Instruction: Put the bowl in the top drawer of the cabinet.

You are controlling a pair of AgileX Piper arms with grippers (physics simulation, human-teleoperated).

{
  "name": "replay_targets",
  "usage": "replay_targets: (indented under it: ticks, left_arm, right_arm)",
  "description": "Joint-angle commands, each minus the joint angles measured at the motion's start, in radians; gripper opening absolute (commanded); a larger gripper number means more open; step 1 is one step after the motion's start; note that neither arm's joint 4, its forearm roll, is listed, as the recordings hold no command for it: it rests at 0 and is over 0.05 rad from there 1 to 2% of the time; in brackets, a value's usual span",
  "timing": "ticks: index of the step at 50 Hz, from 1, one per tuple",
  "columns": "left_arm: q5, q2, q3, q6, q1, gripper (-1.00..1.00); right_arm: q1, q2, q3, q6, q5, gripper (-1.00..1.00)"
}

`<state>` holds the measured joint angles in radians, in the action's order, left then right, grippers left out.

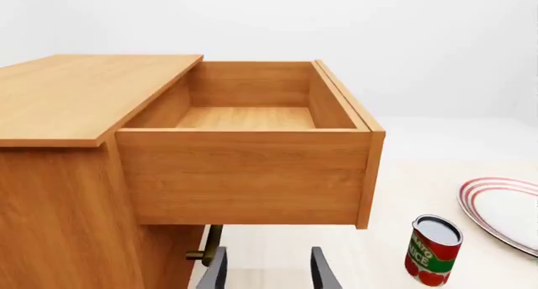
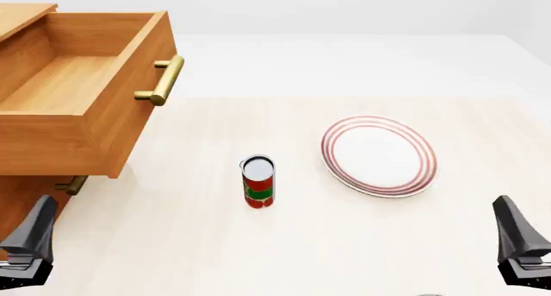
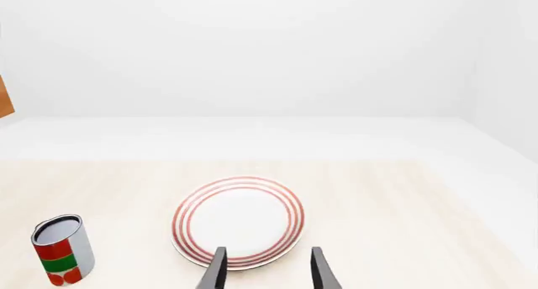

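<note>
Bowl visible only as a sliver of rim at bottom edge of front view. Top drawer [image 2: 82, 83] pulled out; front view and left wrist view show its floor. Left hand [image 1: 267, 271] and right hand [image 3: 267, 270] spread, holding nothing; fingertips in view.

1 cabinet [image 2: 22, 199] w/ 2 drawers: top drawer [image 2: 82, 96] pulled out, lower drawer [image 1: 181, 254] shut; 2 brass handles, 1 per drawer; 1 tomato can [image 2: 257, 182]; 1 bowl; 1 red-ringed plate [image 2: 379, 155]; 1 table [image 2: 344, 244]; 2 grippers, left gripper [image 1: 267, 270] & right gripper [image 3: 267, 269].

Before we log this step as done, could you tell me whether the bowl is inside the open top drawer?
No, the top drawer stands pulled open and only its bare wooden floor shows.
</note>
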<state>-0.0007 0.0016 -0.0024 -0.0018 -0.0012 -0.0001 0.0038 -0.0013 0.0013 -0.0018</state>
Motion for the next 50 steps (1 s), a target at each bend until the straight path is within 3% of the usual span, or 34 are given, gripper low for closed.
replay_targets:
  ticks: [1,19,27,32,36,41,50]
  left_arm:
    - [-0.001,0.002,-0.007,0.0,0.001,1.0]
    - [0.016,-0.001,-0.042,0.007,-0.022,1.0]
    - [0.076,-0.001,-0.096,-0.066,-0.024,1.0]
    - [0.118,-0.001,-0.136,-0.06,-0.035,1.0]
    - [0.159,-0.001,-0.169,-0.062,-0.081,1.0]
    - [0.208,-0.001,-0.218,0.0,-0.198,1.0]
    - [0.285,0.007,-0.277,0.046,-0.308,1.0]
  right_arm:
    - [0.0,0.012,-0.003,0.002,-0.007,1.0]
    - [0.0,0.0,-0.004,0.001,0.005,1.0]
    - [0.0,-0.001,-0.003,0.001,0.005,1.0]
    - [0.0,-0.002,-0.002,0.001,0.005,1.0]
    - [0.0,-0.002,-0.003,0.001,0.006,1.0]
    - [0.0,-0.002,-0.002,0.001,0.005,1.0]
    - [0.0,-0.001,-0.004,0.001,0.007,1.0]
